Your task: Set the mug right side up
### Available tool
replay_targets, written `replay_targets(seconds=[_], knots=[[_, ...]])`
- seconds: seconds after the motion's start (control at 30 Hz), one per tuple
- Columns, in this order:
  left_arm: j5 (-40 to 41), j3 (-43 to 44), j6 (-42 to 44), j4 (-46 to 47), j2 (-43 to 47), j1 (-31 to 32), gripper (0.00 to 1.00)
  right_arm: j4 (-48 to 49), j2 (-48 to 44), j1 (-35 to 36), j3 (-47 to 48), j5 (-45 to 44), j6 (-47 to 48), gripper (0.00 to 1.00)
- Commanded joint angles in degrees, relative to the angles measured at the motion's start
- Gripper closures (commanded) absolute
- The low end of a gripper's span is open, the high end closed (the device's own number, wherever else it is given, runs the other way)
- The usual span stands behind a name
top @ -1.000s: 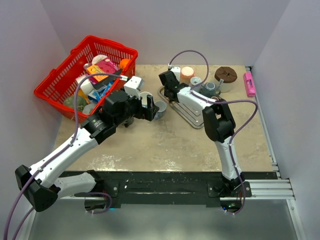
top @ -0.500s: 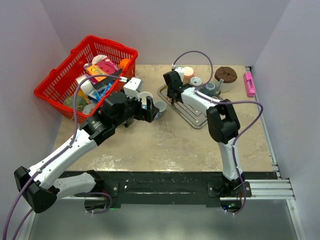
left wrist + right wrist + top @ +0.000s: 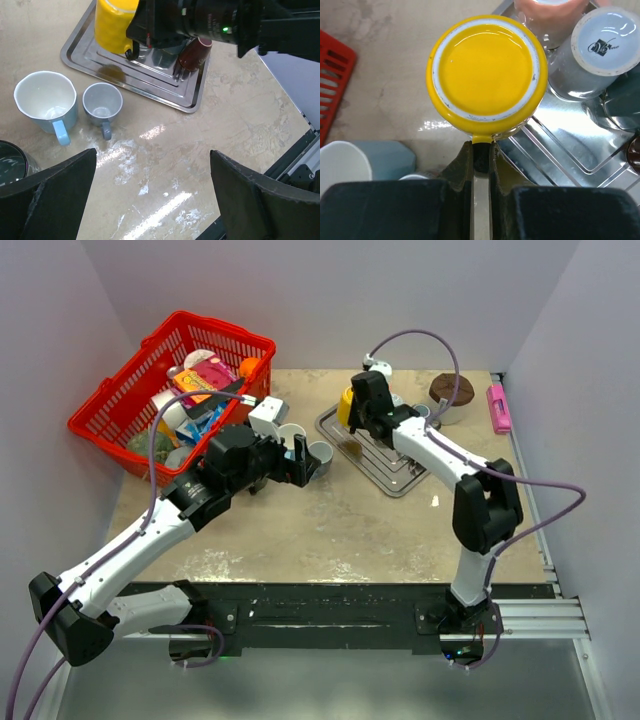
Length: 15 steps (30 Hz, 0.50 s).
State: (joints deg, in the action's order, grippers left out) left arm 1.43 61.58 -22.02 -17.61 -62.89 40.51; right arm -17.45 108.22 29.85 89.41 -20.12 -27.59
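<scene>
The yellow mug (image 3: 487, 72) is upside down, its base facing my right wrist camera. My right gripper (image 3: 481, 150) is shut on the mug's handle and holds it over the left end of the metal tray (image 3: 570, 135). From above, the mug (image 3: 346, 405) shows just left of the right gripper (image 3: 358, 412). In the left wrist view the mug (image 3: 114, 25) hangs above the tray (image 3: 150, 85). My left gripper (image 3: 153, 152) stands wide open over bare table, holding nothing, near the front of the two upright mugs.
A light blue mug (image 3: 45, 100) and a small grey mug (image 3: 102, 102) stand upright left of the tray. On the tray are an upturned white cup (image 3: 605, 47), a pink cup (image 3: 547, 10) and a brown cup (image 3: 195, 52). A red basket (image 3: 170, 380) sits far left.
The right jaws have closed on the yellow mug's handle, and the arm has lifted, bringing the mug into sight from above. The left arm has stayed put.
</scene>
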Motion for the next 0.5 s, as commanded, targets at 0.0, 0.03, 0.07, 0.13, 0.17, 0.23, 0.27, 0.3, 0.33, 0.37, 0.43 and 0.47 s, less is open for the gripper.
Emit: replay_targets(seconds=[0.0,0.03,0.07,0.13,0.17,0.23,0.27,0.3,0.33,0.37,0.43,0.47], knots=[[-1.17,-0.15,-1.36,2.58,-0.12,-0.52,0.01,7.34,-8.37,-0.66,-1.6,3.06,-1.67,1.0],[-1.17,-0.15,-1.45,2.66,-0.12,-0.43,0.01,8.13,-10.56,-0.84,-2.82,4.03,-1.85,1.0],[-1.17,-0.15,-1.62,2.75,-0.21,-0.43,0.01,8.66,-11.71,-0.93,-3.53,5.78,-1.94,1.0],[-2.56,-0.06,-1.97,2.84,-0.3,-0.61,0.01,10.41,-15.47,-1.28,-5.89,7.89,-2.55,1.0],[-2.57,0.12,-2.15,2.84,-0.3,-0.61,0.01,11.12,-16.72,-1.46,-6.69,10.34,-2.9,1.0],[-2.14,1.78,-3.11,2.49,0.31,-0.7,0.01,13.22,-19.62,-1.81,-9.14,12.55,-3.69,1.0],[-2.22,2.05,-3.12,3.18,0.75,-0.7,0.01,14.1,-22.5,-1.98,-9.94,15.95,-3.96,1.0],[-2.31,2.14,-2.85,4.15,2.15,-0.61,0.01,15.16,-23.84,-2.16,-10.82,17.82,-4.74,1.0],[-2.22,1.96,-2.77,6.51,2.86,-0.61,0.01,17.26,-25.24,-2.25,-12.83,19.66,-5.18,1.0],[-2.31,1.79,-2.76,7.75,3.56,-0.7,0.01,19.8,-28.04,-2.25,-13.72,21.33,-5.62,1.0],[-3.45,1.61,-3.72,10.74,4.88,-0.7,0.01,26.58,-32.88,-2.25,-17.33,30.45,-9.04,1.0],[-5.02,1.79,-4.34,11.1,4.71,-0.7,0.01,30.25,-34.03,-2.16,-18.9,32.06,-9.84,1.0]])
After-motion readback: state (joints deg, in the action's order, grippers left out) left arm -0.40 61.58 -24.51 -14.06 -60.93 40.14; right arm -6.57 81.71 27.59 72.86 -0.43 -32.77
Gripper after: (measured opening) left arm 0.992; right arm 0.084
